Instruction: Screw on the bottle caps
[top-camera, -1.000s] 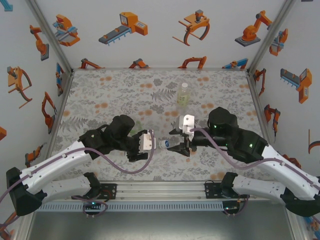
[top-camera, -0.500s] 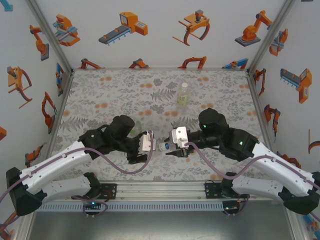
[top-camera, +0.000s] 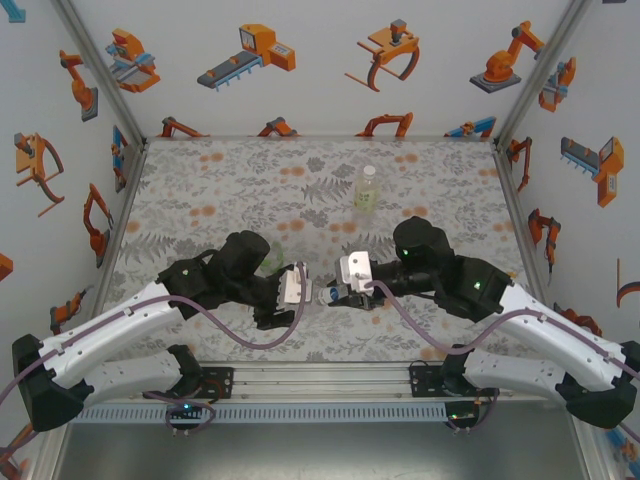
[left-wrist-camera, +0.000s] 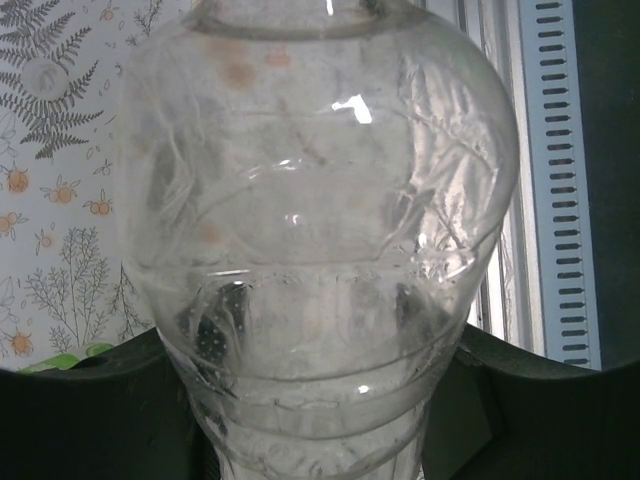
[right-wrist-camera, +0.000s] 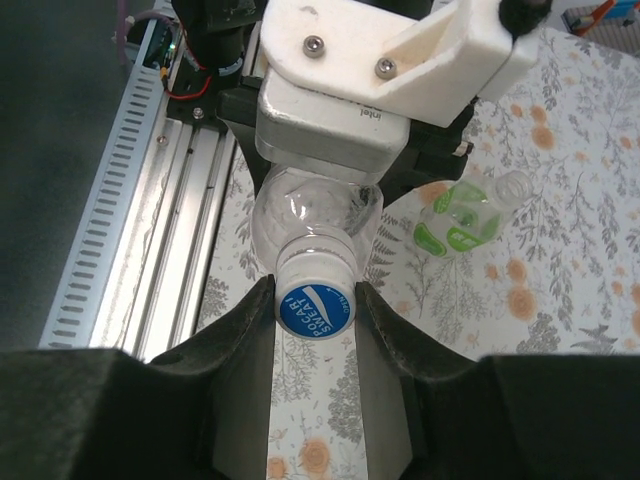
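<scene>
Left tool clamped colourless bottle, 6 o'clock on table, neck toward 3. Right tool pinched cap on neck. Judged: keep axes aligned, twist clockwise, light inward push

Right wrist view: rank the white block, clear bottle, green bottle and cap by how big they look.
1. white block
2. clear bottle
3. green bottle and cap look about alike, the bottle being farther away

The blue-topped bottle cap, centre of the right wrist view, reads "POCARI SWEAT"; the white camera housing above it reads "intel".
</scene>
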